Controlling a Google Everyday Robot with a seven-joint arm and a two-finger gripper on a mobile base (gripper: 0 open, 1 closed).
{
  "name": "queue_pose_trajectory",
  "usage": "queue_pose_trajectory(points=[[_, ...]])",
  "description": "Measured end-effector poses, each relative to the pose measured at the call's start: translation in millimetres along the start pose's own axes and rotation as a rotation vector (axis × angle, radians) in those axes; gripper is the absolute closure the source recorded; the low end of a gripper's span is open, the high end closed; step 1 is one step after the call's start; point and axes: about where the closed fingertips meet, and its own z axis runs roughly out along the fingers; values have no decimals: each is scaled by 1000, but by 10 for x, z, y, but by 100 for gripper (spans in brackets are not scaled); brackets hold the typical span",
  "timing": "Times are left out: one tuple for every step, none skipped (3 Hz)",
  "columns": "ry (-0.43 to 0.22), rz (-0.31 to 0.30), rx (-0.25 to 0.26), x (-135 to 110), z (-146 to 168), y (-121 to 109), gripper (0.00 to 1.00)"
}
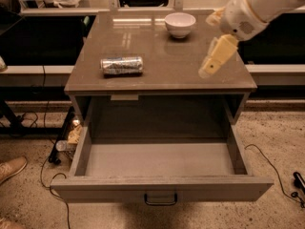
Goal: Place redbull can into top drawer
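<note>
The redbull can (122,66) lies on its side on the left of the tabletop (167,61), well apart from the gripper (208,68), which hangs over the right side (spread open). Thin, light, smooth metal — it will likely roll and dent easily, so grip it across the middle of its round body. The top drawer (119,189) stands pulled out below.

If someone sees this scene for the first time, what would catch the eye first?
The top drawer gapes wide open at the front. On the cabinet top behind it the redbull can lies on its side at the left, while the gripper hangs over the right part, with a white bowl at the back.
</note>
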Motion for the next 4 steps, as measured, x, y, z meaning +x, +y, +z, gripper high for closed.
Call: queue_pose_trajectory(points=[[-39,-13,-22,-237,401,-306,0],[-33,-41,-66,-528,774,-379,0],[9,-58,-112,-769,1103,-297,0],[51,-78,-154,-974,1357,-168,0]])
